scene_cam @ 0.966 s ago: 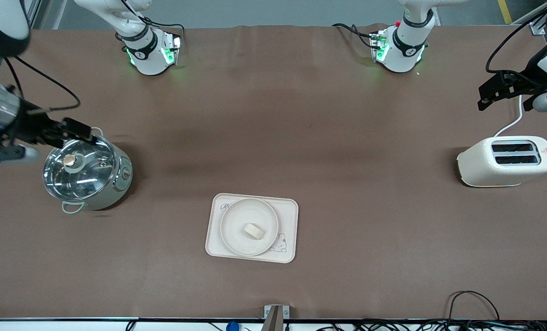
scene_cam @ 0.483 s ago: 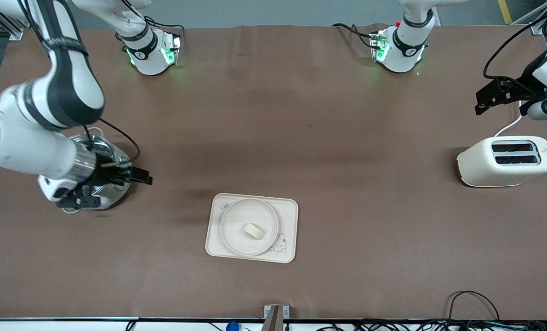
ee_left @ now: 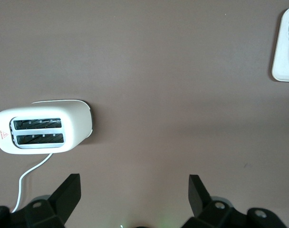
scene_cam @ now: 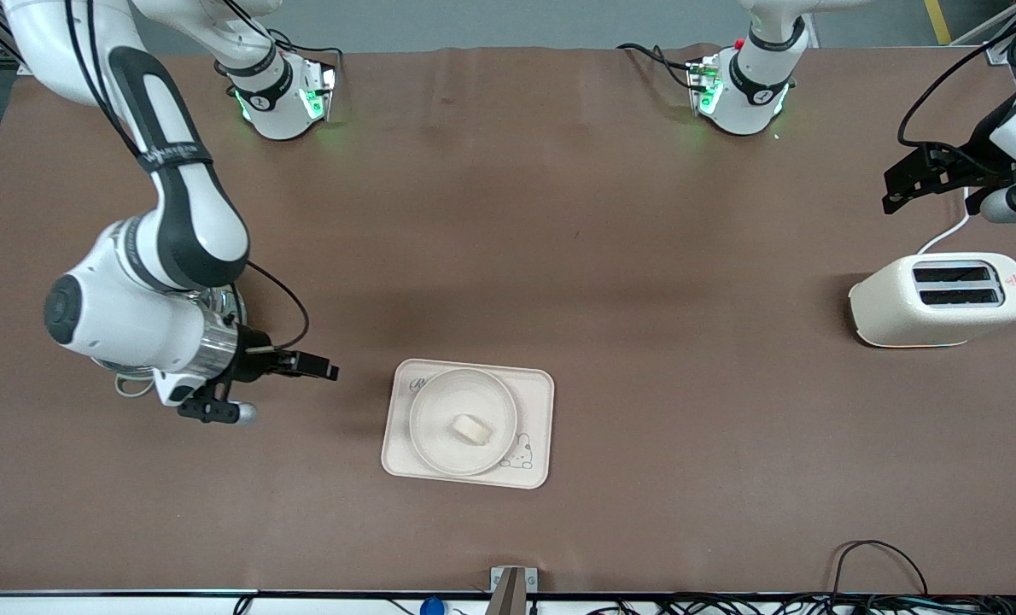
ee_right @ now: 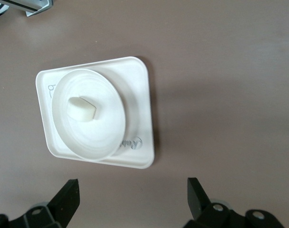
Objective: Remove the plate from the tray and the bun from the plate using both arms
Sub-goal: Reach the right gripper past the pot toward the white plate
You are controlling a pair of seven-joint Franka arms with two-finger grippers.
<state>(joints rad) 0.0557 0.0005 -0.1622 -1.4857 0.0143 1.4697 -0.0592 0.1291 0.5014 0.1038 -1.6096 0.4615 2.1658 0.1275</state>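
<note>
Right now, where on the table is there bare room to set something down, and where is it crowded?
Bare cloth spans between the tray and the toaster, and from the tray up to the arm bases. It is crowded toward the right arm's end: the open right gripper hangs beside the tray, which bears the plate with the bun. The open left gripper waits above the toaster.

Bright, even light from above. Soft dark shadows lie on the brown surface [scene_cam: 645,427]. The pictures look sharp. Green lights glow at the arm bases.
</note>
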